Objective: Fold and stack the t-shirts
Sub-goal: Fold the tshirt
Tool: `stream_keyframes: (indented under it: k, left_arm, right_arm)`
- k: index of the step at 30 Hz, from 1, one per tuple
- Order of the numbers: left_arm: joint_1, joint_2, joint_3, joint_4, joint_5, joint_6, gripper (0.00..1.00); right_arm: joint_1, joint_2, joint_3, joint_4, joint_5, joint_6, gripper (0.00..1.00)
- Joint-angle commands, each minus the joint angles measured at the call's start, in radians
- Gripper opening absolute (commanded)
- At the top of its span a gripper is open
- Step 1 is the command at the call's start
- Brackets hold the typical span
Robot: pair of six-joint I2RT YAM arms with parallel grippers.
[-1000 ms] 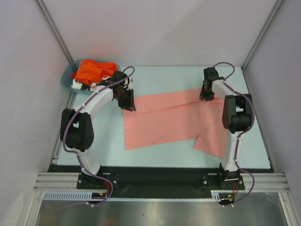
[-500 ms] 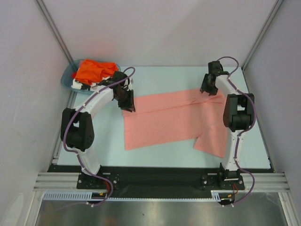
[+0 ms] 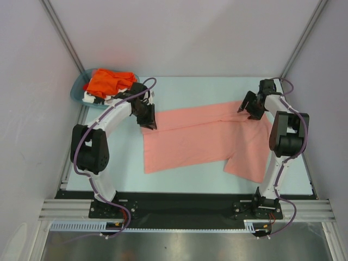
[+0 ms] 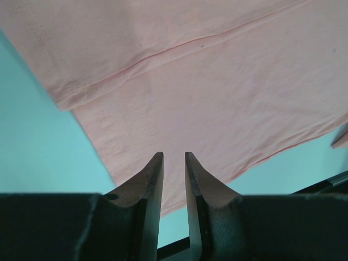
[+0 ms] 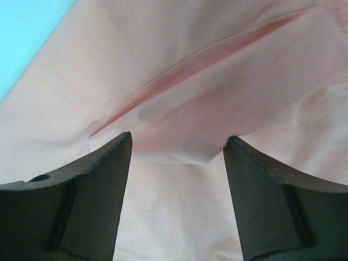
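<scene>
Salmon-pink t-shirt (image 3: 190, 138) lies spread out in the middle of the table (image 3: 190, 89), long side running left-right. We see a long crease or fold line across its far part. One flap of it sticks out toward the near right edge of the table.

Left gripper (image 3: 148, 120) hovers over the shirt's far-left corner. In the left wrist view its fingers (image 4: 147, 185) are only narrowly apart. We see pink cloth and then teal table through the slot, and nothing is wedged between them. The tips are well above the cloth. They don't touch it.

Right gripper (image 3: 247, 107) is over the shirt's far-right end, close to the right wall. Its jaws are spread wide. In the right wrist view the fingers (image 5: 103, 174) frame a raised fold of pink cloth that lies below and between them. The cloth looks loose and neither finger is pinching it. Bare table shows only in the top-left corner of that view.

The bright orange t-shirt (image 3: 106, 81) is bunched up in the teal plastic basket (image 3: 78, 87) at the far-left corner. The basket sits just beyond the left arm's wrist. A bit of white cloth (image 3: 89, 98) with dark marks pokes out on the basket's near side, under the orange one. It's too small for us to read the print.

Neither arm is touching the basket or the shirts in it.
</scene>
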Motion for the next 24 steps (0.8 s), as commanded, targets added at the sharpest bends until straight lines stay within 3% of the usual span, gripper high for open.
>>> stream_keyframes:
  k: [1, 7, 16, 20, 24]
  left_arm:
    - [-0.004, 0.003, 0.017, 0.007, 0.025, 0.026, 0.27]
    - [-0.004, 0.016, 0.031, -0.006, 0.025, 0.026, 0.27]
    - [-0.004, 0.012, 0.023, -0.003, 0.022, 0.019, 0.27]
    - [-0.004, 0.012, 0.006, 0.007, 0.028, 0.012, 0.27]
    - [-0.004, 0.009, -0.004, 0.020, 0.031, 0.006, 0.27]
  right_arm:
    - [-0.002, -0.009, 0.012, 0.086, -0.127, -0.016, 0.73]
    - [0.018, 0.089, 0.141, 0.123, -0.213, 0.021, 0.73]
    - [0.001, 0.202, 0.289, 0.166, -0.290, 0.283, 0.78]
    - [-0.020, 0.167, 0.284, 0.172, -0.337, 0.276, 0.79]
    - [-0.028, 0.079, 0.234, 0.070, -0.310, 0.157, 0.75]
